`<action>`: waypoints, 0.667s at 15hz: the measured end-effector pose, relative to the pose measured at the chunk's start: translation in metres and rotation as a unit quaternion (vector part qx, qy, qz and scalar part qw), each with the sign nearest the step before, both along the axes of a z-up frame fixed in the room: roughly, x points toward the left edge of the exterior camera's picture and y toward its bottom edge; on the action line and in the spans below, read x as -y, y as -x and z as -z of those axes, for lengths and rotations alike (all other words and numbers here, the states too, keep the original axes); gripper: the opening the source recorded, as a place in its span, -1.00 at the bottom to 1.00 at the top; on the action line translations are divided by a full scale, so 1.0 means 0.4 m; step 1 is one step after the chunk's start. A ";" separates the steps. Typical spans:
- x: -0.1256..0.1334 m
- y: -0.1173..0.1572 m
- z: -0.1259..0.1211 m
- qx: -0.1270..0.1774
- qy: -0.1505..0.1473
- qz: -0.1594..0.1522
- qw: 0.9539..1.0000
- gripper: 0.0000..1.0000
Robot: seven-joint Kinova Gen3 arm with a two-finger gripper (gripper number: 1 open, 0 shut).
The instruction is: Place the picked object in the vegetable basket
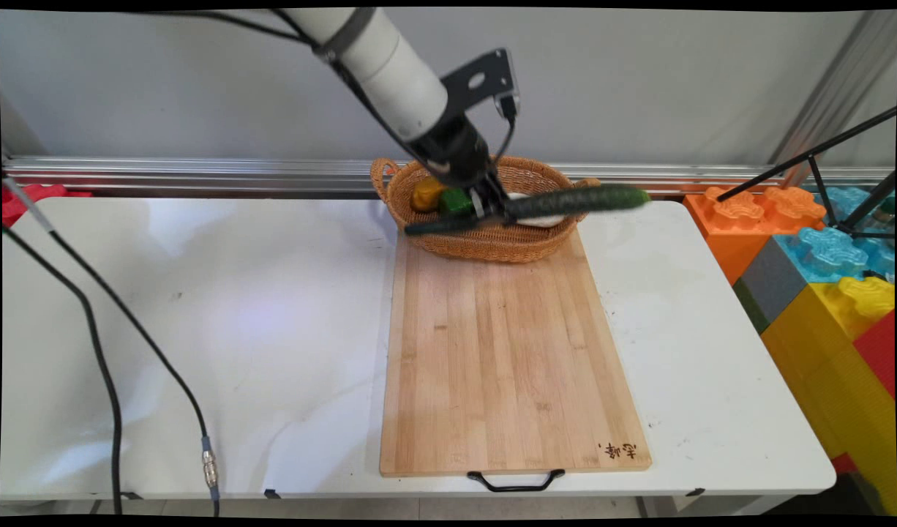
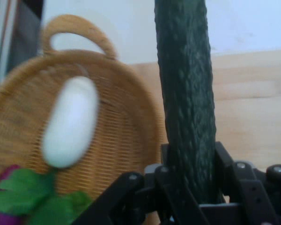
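Note:
My gripper (image 1: 492, 210) is shut on a long dark green cucumber (image 1: 536, 207), held lying nearly level above the wicker basket (image 1: 492, 245) at the far end of the cutting board. In the hand view the cucumber (image 2: 185, 93) rises straight up from my gripper (image 2: 189, 187), clamped between the black fingers. Below it the basket (image 2: 122, 131) holds a white oval vegetable (image 2: 70, 122) and a purple item with green leaves (image 2: 33, 199). A yellow-orange piece (image 1: 426, 194) and a green piece (image 1: 456, 200) also lie in the basket.
A bamboo cutting board (image 1: 507, 351) with a black handle (image 1: 516, 481) lies lengthwise on the white table (image 1: 200, 329). Black cables (image 1: 104, 344) hang at the left. Large coloured plastic blocks (image 1: 829, 278) and a tripod (image 1: 829, 168) stand at the right.

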State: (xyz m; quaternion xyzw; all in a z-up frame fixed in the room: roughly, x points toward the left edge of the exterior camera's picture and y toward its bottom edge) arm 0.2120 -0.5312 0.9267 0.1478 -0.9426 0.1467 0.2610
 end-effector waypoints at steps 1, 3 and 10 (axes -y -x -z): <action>0.024 -0.013 -0.002 0.003 0.010 0.006 1.000 -1.00; 0.066 -0.034 0.000 0.010 0.025 0.017 0.999 -1.00; 0.240 -0.100 0.091 0.038 0.057 0.064 0.996 -1.00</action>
